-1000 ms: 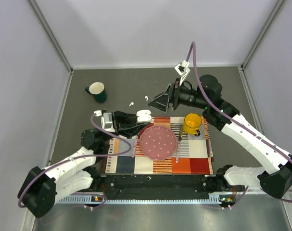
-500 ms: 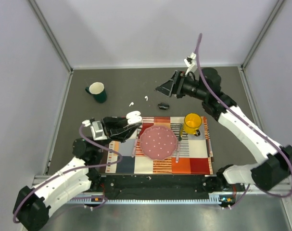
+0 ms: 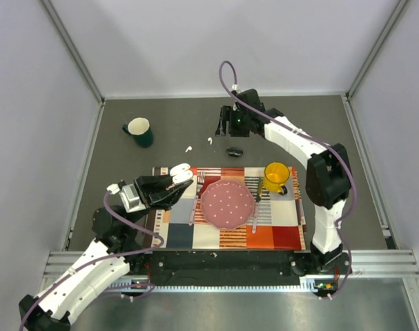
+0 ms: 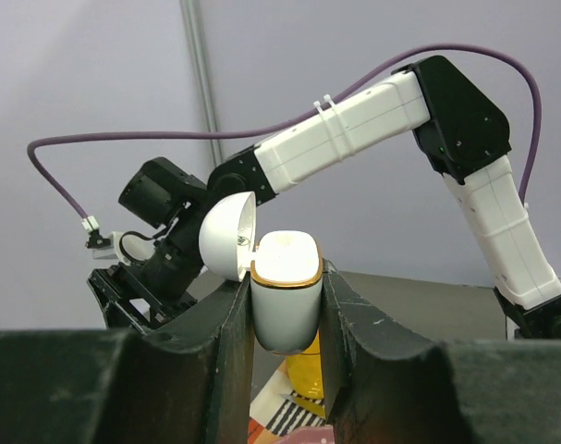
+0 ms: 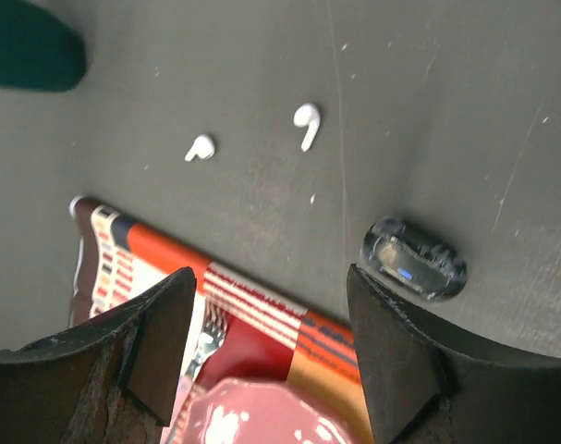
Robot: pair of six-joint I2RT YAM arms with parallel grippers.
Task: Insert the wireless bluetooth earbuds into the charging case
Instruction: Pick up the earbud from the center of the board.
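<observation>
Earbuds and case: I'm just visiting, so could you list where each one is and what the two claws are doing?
charging case: white, lid open, held upright
left gripper: shut on the charging case
earbuds: two, lying apart on the dark table
right gripper: open, empty, above the table near the earbuds
black oval object: on the table beside the striped mat

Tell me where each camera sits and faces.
Top external: above and behind, looking down at the table; both arms show.
Left wrist: faces level across the table; left claw grips the open charging case, right arm behind.
Right wrist: looks down on two earbuds and a black oval object; the latter lies beyond the open right claw's right-hand finger.
Shared: top and right wrist both show the earbuds.
</observation>
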